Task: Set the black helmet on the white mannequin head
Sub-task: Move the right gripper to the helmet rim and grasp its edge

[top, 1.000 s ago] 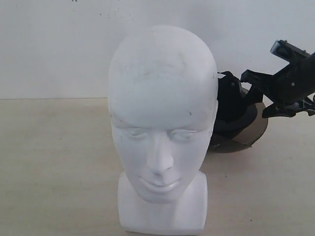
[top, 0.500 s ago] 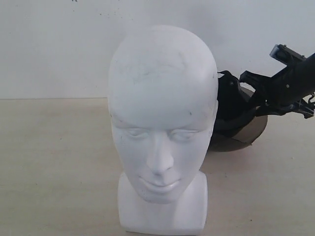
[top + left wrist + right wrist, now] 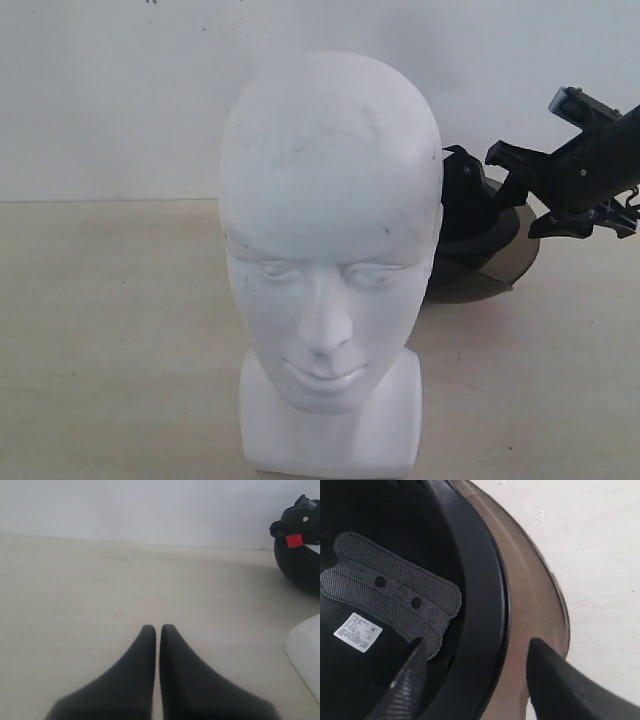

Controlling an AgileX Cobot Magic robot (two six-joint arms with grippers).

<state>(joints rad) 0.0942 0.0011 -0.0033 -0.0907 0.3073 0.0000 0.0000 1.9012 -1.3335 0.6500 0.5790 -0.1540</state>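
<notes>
- Right hand [image 3: 477, 647] spreads wide astride the matte rim and smoky visor [image 3: 535, 580] of the black helmet [image 3: 480, 605].
- Inside the helmet, a white label [image 3: 357, 631] carries unreadable print.
- Left hand [image 3: 158, 630] is pinched shut.

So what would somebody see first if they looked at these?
The big bald white foam mannequin head, standing right at the front in the middle of the pale table. Behind it to the right lies the matte black helmet with its smoky brown visor, and the right gripper has its open jaws either side of the rim.

Beige table [image 3: 120, 350], white mannequin head [image 3: 330, 250], black helmet [image 3: 466, 215]
</notes>
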